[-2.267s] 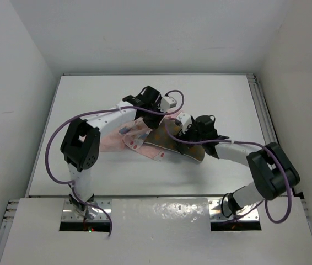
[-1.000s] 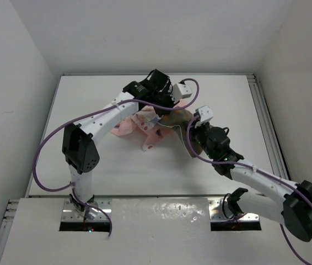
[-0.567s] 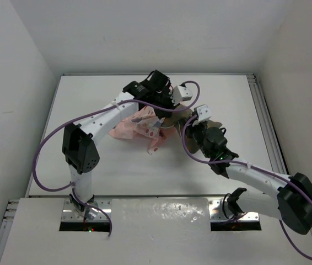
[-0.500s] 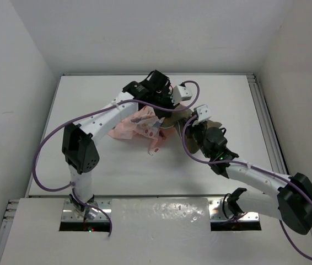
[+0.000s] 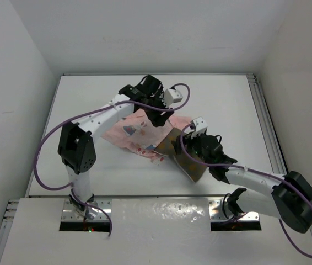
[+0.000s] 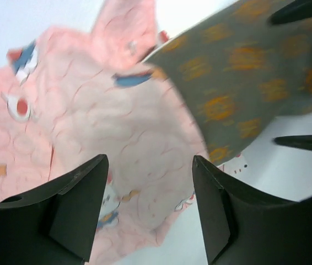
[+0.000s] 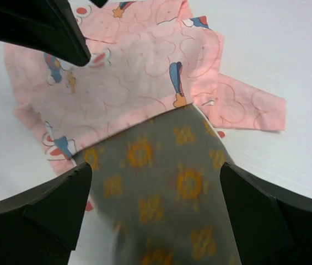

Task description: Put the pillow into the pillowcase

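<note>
White tabletop [image 5: 227, 105], bare white walls round it. Pillow [image 5: 188, 161] lies mid-table, near-right of pillowcase [image 5: 128, 132]. Its long axis runs near-right to far-left, and the far-left end looks tucked under the case hem w/ the rest sticking out. Right gripper [image 7: 155, 171] hangs directly over pillow, fingers spread wide, holding nothing; R arm is nearer. Left gripper [image 6: 149, 163] is over the case, fingers apart, empty. Pillow: padded olive fabric, orange dots. Case: thin, limp, crumpled pink print.

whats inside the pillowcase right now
One end of the pillow slips under the pink top layer of the pillowcase; the rest sticks out uncovered. How far in it reaches, and whether anything else is inside, is hidden by the fabric.
</note>
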Robot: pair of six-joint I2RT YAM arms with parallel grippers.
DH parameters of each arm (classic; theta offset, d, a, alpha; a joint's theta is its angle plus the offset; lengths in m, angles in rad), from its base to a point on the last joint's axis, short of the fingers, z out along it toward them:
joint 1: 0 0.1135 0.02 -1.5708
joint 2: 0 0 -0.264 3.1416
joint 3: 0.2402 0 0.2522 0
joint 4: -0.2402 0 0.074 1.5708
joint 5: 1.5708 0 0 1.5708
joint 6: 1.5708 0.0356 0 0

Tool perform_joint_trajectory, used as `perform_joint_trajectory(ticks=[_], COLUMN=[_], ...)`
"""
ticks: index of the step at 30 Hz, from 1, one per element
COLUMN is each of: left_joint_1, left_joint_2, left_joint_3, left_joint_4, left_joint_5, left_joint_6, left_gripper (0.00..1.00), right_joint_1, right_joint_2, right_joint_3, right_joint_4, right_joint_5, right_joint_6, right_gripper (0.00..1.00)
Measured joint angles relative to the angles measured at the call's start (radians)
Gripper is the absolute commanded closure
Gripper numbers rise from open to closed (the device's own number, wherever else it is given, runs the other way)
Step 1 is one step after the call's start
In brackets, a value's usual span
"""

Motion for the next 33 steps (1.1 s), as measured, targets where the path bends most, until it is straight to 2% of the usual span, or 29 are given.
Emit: perform_joint_trajectory(ticks=[5,10,15,22,25,26,28,29,30,32,33], left_joint_1=[0.060,0.063,0.023,-0.061,-0.065,-0.066,-0.064,-0.064,-0.065,-0.068,-0.068], left_joint_2=[-0.018,-0.001,0.079,0.129,0.141,0.147,0.158,0.162,0.166,0.181,0.189], left_joint_3=[-0.055,-0.068,-0.012,-0.002,-0.002,-0.003,-0.008,-0.015,-0.021,-0.028,-0.031], left_joint_4=[0.000,0.006,0.017,0.060,0.084,0.090,0.099,0.106,0.109,0.116,0.118], left_joint_5=[-0.065,-0.080,-0.076,-0.053,-0.051,-0.047,-0.043,-0.042,-0.042,-0.046,-0.049], left_joint_6=[-0.017,-0.053,-0.082,-0.104,-0.116,-0.117,-0.123,-0.124,-0.127,-0.131,-0.130], left_gripper=[0.43,0.43,0.42,0.40,0.41,0.41,0.48,0.52,0.59,0.69,0.81], right_joint_1=[-0.041,-0.173,-0.284,-0.322,-0.335,-0.337,-0.340,-0.340,-0.341,-0.342,-0.342], right_joint_2=[-0.025,-0.004,0.088,0.211,0.259,0.275,0.303,0.312,0.319,0.323,0.321], right_joint_3=[0.000,0.098,0.218,0.205,0.174,0.165,0.153,0.148,0.144,0.126,0.110], right_joint_4=[-0.006,-0.161,-0.262,-0.288,-0.241,-0.222,-0.190,-0.171,-0.158,-0.122,-0.095], right_joint_5=[-0.011,-0.073,-0.228,-0.448,-0.510,-0.525,-0.542,-0.550,-0.554,-0.559,-0.563], right_joint_6=[0.021,0.043,0.047,0.054,0.080,0.090,0.110,0.117,0.125,0.150,0.162], right_gripper=[0.01,0.01,0.04,0.07,0.15,0.22,0.31,0.38,0.51,0.60,0.70])
